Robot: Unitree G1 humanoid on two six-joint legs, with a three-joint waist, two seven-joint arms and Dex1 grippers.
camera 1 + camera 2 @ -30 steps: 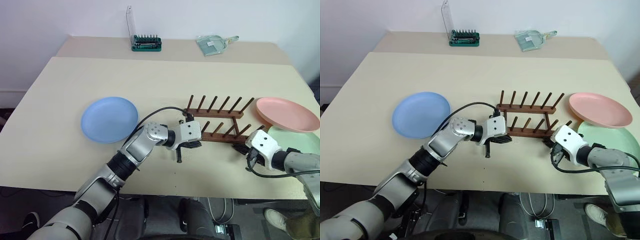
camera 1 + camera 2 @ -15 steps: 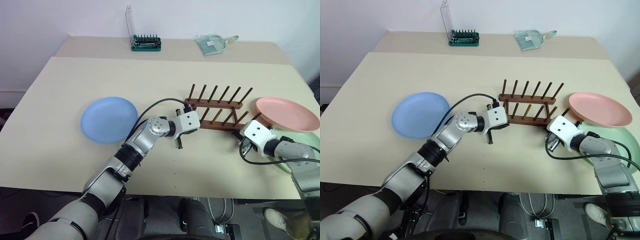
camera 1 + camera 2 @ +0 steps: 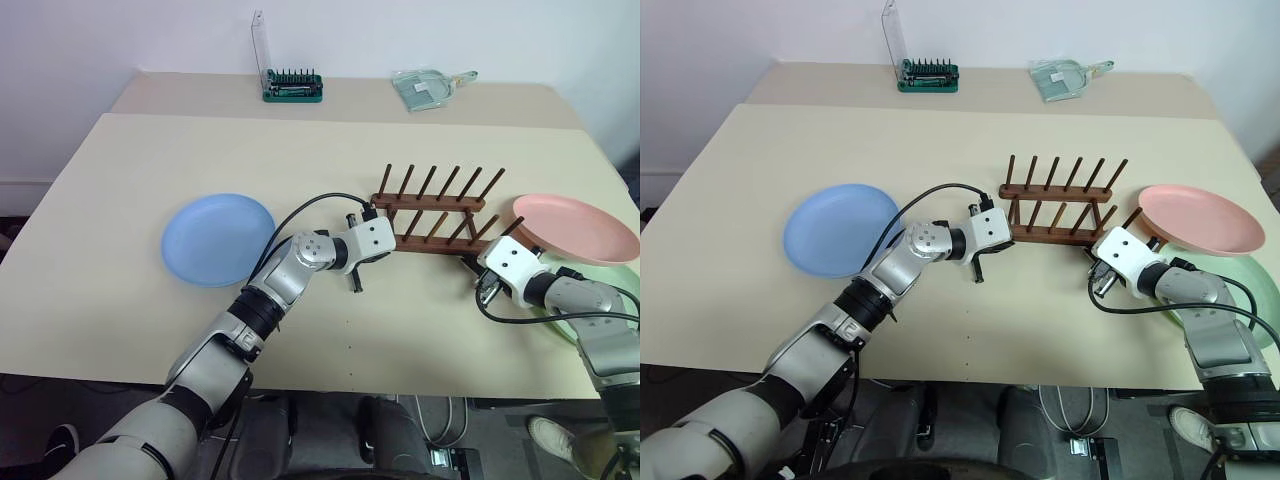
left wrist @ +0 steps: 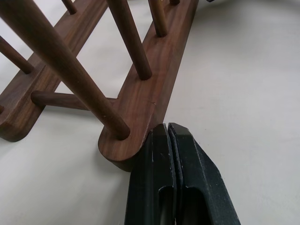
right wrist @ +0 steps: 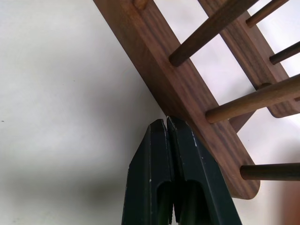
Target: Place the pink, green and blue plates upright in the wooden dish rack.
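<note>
The wooden dish rack (image 3: 435,213) stands right of the table's middle with no plates between its pegs. My left gripper (image 4: 168,129) is shut, its tips against the rounded left end of the near rail (image 4: 154,79). My right gripper (image 5: 166,123) is shut too, its tips against the side of the same rail near its right end. The blue plate (image 3: 218,238) lies flat well left of the rack. Just right of the rack, the pink plate (image 3: 575,228) rests on the green plate (image 3: 1252,278), which my right arm partly hides.
At the table's back edge a green screwdriver-bit case (image 3: 292,88) sits with its clear lid raised. A clear plastic packet (image 3: 430,88) lies to its right. A black cable loops from my left wrist over the table beside the rack.
The rack has slid away from me toward the back of the table. Both shut grippers moved forward with it, at either end of the near rail. The plates have not moved.
</note>
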